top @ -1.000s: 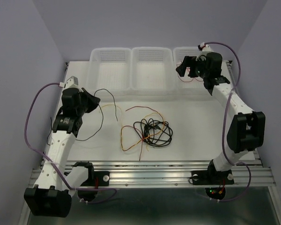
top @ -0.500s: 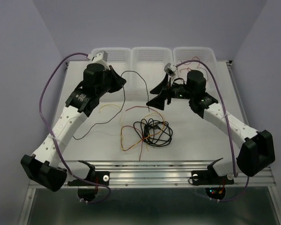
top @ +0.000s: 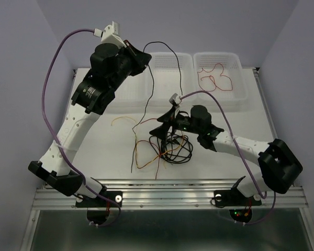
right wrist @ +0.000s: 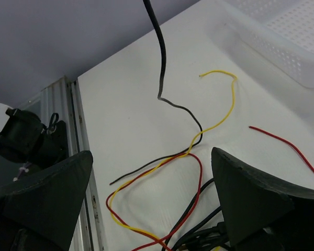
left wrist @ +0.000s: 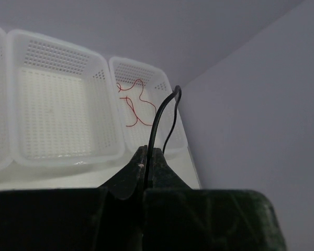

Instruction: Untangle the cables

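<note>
The thin black cable (left wrist: 153, 128), clamped in the left gripper (left wrist: 147, 152) above the white desk's (top: 110, 162) far edge, is best drawn out slowly while the mid-desk black-red-yellow wire tangle (top: 172, 149) lies below the wide-open right gripper (right wrist: 152, 167).

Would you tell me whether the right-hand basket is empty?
Not empty: a red cable lies looped inside the basket. It shows in both the top and left wrist views.

Robotics lab cell, plain lavender walls (top: 21, 52), white table (top: 107, 162), aluminium mounting rail (top: 167, 196)
</note>
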